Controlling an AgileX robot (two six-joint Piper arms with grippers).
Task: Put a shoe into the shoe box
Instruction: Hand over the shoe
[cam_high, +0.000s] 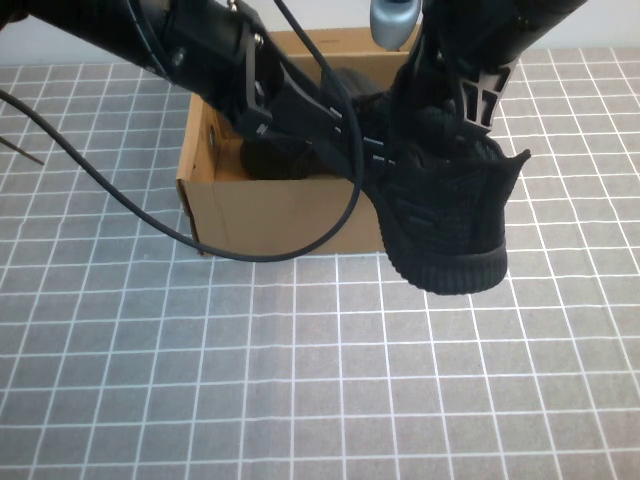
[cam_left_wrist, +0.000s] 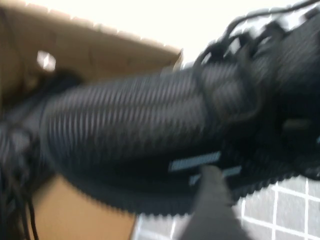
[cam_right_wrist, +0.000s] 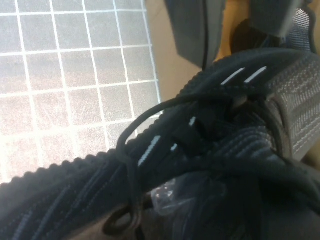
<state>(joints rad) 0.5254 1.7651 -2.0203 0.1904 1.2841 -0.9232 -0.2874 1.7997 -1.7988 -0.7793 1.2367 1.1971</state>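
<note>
The black shoe (cam_high: 450, 215) hangs tilted over the shoe box's (cam_high: 280, 215) front right corner, its long axis slanting from the heel, low and outside the box, up toward the toe above the opening. A second dark shoe (cam_high: 285, 155) lies inside the box: two shoes, one box. The right gripper (cam_high: 440, 95) is clamped on the lifted shoe's collar above the box. The left gripper (cam_high: 375, 150) reaches across the box against that shoe; its fingers are partly open. The box sits on a grey gridded tabletop (cam_high: 300, 380).
</note>
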